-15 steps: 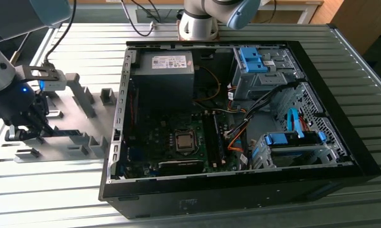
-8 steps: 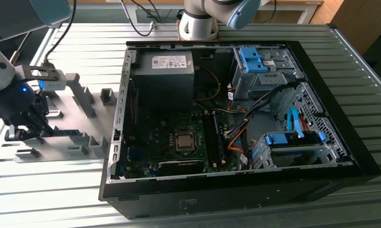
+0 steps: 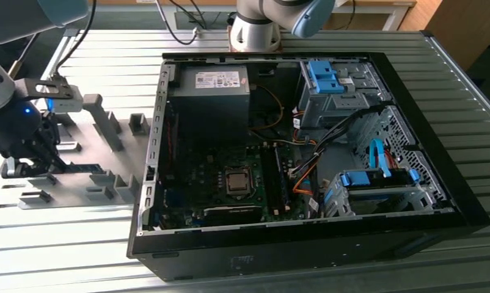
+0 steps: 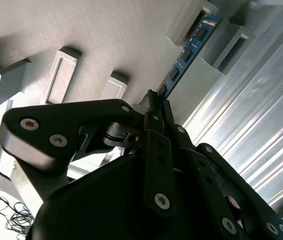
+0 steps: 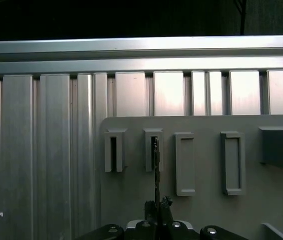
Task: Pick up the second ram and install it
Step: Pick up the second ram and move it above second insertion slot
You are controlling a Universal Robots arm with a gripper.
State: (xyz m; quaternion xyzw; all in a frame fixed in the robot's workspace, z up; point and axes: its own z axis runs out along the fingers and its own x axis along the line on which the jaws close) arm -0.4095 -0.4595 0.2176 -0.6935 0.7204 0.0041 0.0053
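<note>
The second ram (image 4: 184,57) is a thin blue-green stick with dark chips, standing on edge in a slotted grey holder block (image 4: 234,45). In the first wrist view the ram (image 5: 156,170) shows edge-on as a dark line running from a holder block (image 5: 153,150) toward me. My gripper (image 4: 156,102) is shut on the ram's near end, the fingertips pinching both faces, as the first wrist view also shows (image 5: 156,205). In the exterior view the gripper (image 3: 33,165) hangs low over the grey holder plate (image 3: 106,177), at that view's left, beside the open computer case (image 3: 155,183).
The case lies open with its motherboard (image 3: 237,183) and dark memory slots (image 3: 274,177) facing up. Blue drive-bay latches (image 3: 322,76) sit toward the exterior view's right. Several more grey holder blocks (image 5: 231,162) stand on the plate. A robot arm's base (image 3: 257,27) rises behind the case on the ribbed aluminium table (image 3: 66,238).
</note>
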